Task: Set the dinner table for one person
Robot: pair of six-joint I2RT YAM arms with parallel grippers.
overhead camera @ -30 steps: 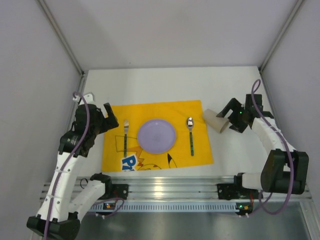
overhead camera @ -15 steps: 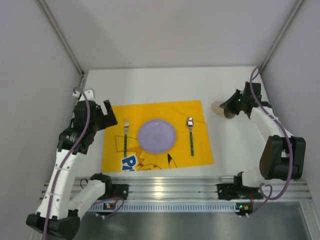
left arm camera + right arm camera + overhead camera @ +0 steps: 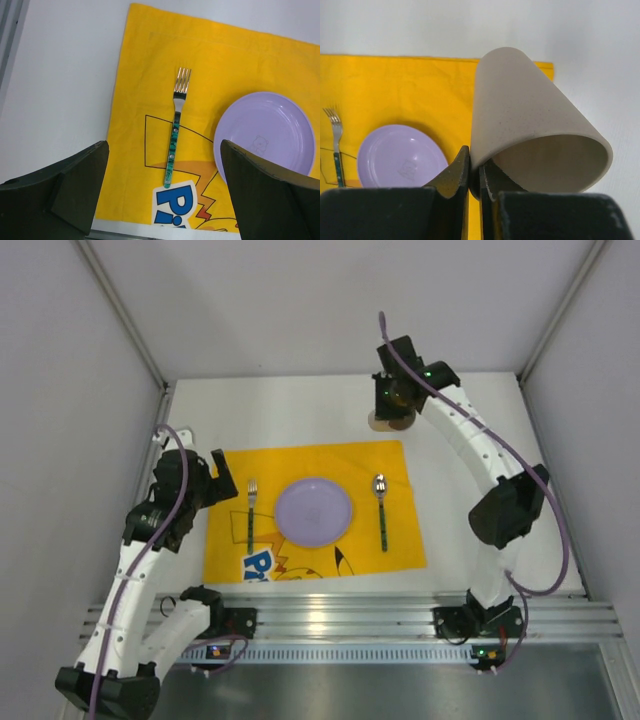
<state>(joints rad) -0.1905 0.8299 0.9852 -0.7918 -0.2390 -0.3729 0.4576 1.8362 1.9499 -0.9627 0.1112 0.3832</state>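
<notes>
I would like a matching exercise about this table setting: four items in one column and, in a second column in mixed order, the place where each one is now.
Items:
1. fork
2. plate
3. spoon
4. cup

Places:
A. pinched at its rim by the right gripper
B. on the placemat, left of the plate
C. in the middle of the placemat
D. on the placemat, right of the plate

Pairs: 1-B, 2-C, 3-D, 4-A
</notes>
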